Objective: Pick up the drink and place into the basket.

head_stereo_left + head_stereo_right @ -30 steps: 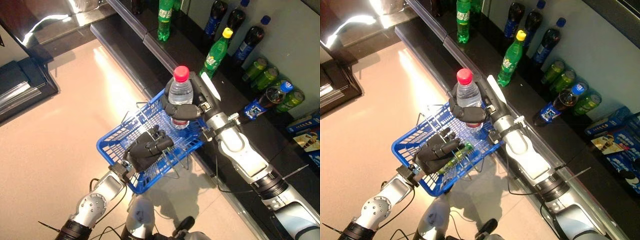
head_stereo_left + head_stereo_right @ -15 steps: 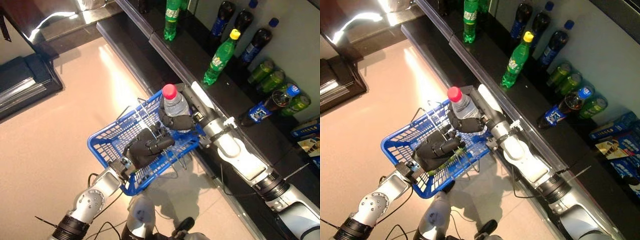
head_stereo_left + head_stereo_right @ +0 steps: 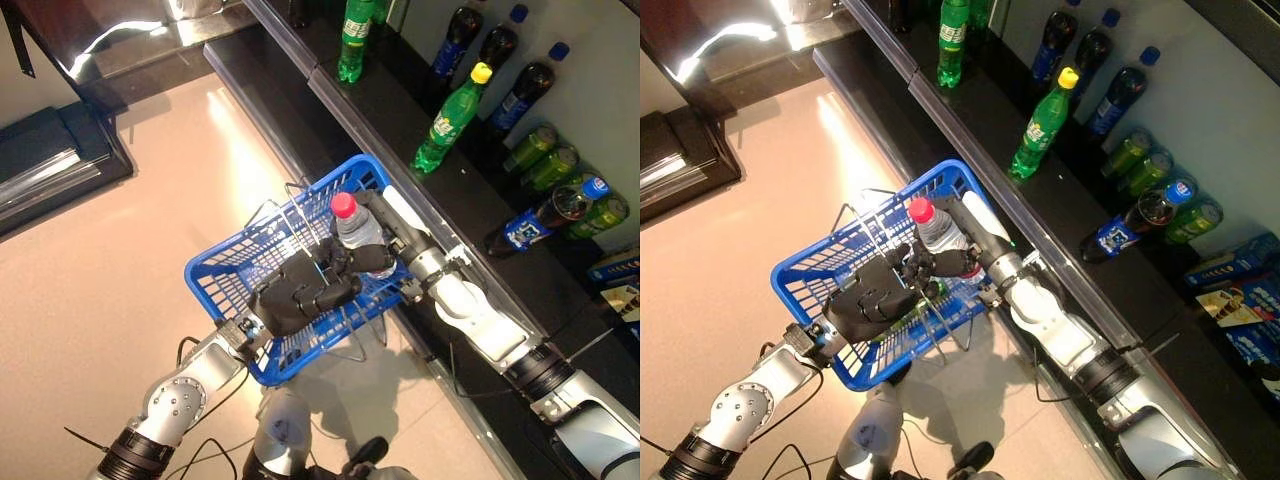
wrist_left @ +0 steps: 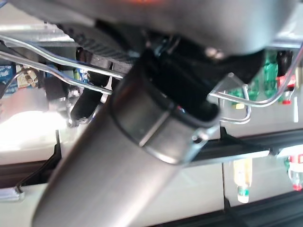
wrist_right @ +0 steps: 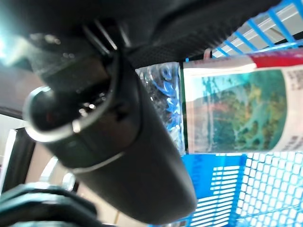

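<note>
I stand in a shop aisle: a long dark shelf (image 3: 470, 200) beside me carries rows of soft-drink bottles (image 3: 452, 104) and cans (image 3: 548, 165), above a glossy floor (image 3: 120, 260).

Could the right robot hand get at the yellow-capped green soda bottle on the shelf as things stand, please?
Probably not yet: the right robot hand is curled round the red-capped water bottle down in the blue basket. The yellow-capped green soda bottle itself stands unobstructed on the shelf.

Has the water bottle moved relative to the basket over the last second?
Yes. The water bottle, held in the right hand, has come down from above the blue basket's rim into the basket.
</note>
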